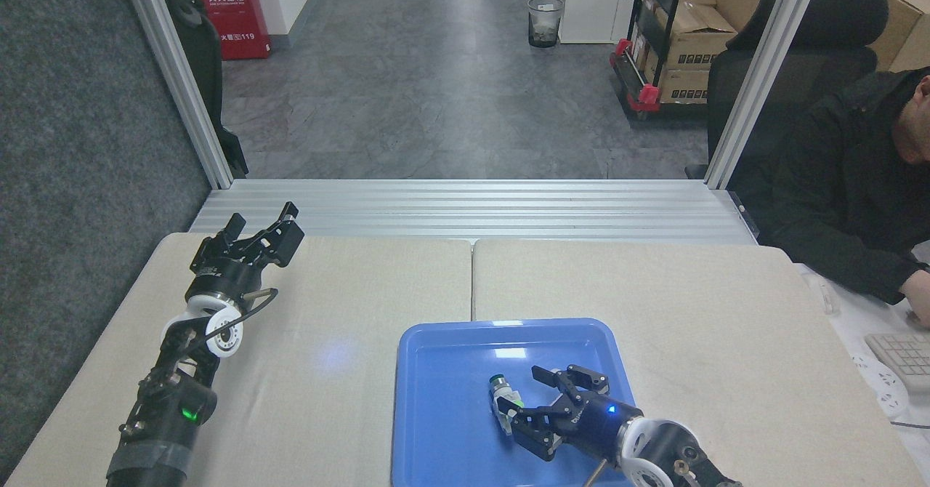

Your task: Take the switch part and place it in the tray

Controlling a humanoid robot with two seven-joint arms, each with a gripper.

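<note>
The switch part (pixel 504 402), grey-white with a green middle and a dark cap end, lies on the floor of the blue tray (pixel 443 356) at the table's front centre. My right gripper (pixel 529 398) hovers just right of it inside the tray, jaws spread open; the lower finger sits close against the part and the upper finger (pixel 543 373) is apart from it. My left gripper (pixel 263 224) rests far off at the table's back left corner, open with nothing between its fingers.
A person in a black jacket (pixel 850 196) sits at the right with a hand near a keyboard (pixel 904 360). An aluminium rail (pixel 472 211) borders the table's far edge. A grey partition wall (pixel 80 145) stands at the left.
</note>
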